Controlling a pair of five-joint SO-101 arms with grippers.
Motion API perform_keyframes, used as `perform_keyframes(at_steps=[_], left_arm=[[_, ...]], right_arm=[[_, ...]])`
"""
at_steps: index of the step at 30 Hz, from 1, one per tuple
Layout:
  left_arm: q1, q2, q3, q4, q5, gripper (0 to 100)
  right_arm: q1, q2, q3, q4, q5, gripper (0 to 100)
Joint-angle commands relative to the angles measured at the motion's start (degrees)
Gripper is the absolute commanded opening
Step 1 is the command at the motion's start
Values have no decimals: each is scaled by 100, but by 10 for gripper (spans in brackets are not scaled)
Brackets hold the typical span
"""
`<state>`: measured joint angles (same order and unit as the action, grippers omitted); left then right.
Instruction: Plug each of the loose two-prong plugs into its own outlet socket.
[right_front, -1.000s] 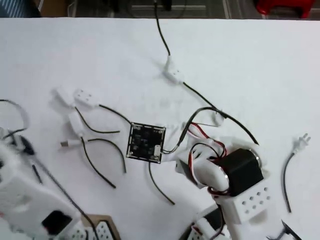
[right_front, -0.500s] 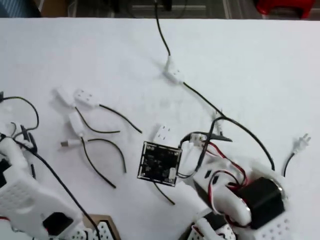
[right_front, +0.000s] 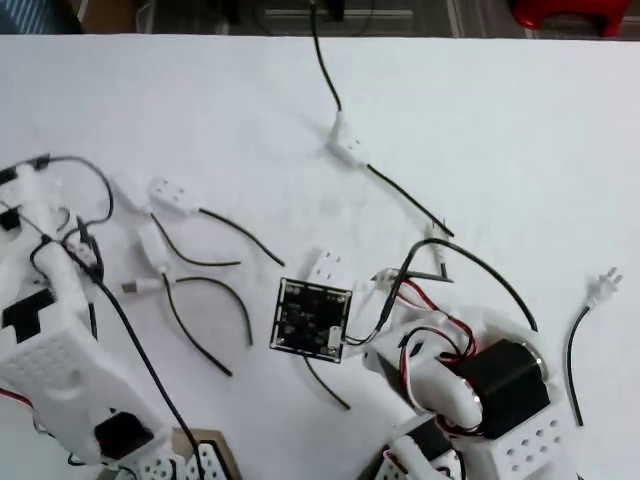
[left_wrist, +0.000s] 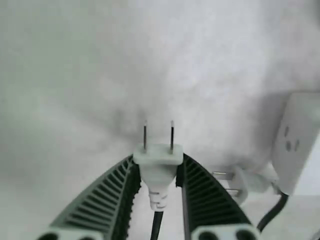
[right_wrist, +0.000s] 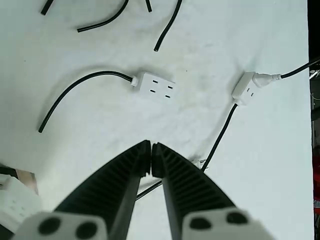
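Observation:
My left gripper (left_wrist: 157, 159) is shut on a white two-prong plug (left_wrist: 157, 156), prongs pointing away over the white table. Close beside it lies a white outlet socket (left_wrist: 295, 140), and a second plug's prongs (left_wrist: 227, 182) show near the fingers. In the high view the left arm (right_front: 60, 330) stands at the table's left edge, near a socket (right_front: 170, 193). My right gripper (right_wrist: 151, 150) is shut on nothing, above a corded socket (right_wrist: 156, 86). In the high view this socket (right_front: 327, 268) lies mid-table. A loose plug (right_front: 603, 283) lies at the far right.
A plug sits joined to a socket (right_front: 347, 145) on the long black cord at the back. Another plug (right_front: 150, 245) and several loose cords (right_front: 205, 320) lie left of centre. The right arm (right_front: 470, 390) and its camera board (right_front: 312, 318) stand near the front.
The left arm has swung up along the left edge toward the sockets there. The right arm has drawn back toward the front right, uncovering the mid-table socket.

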<state>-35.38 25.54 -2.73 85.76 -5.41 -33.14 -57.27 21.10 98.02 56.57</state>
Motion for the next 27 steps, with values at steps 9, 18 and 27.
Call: perform_keyframes(at_steps=[9, 18, 27], left_arm=[[875, -1578, -747, 510, 141, 24], [1727, -3503, 404, -141, 396, 24], [2352, -6545, 3701, -2796, 396, 24]], right_arm=[[1393, -57, 35, -646, -642, 22], [1657, -57, 35, -664, -686, 19], [1648, -57, 35, -760, -1292, 19]])
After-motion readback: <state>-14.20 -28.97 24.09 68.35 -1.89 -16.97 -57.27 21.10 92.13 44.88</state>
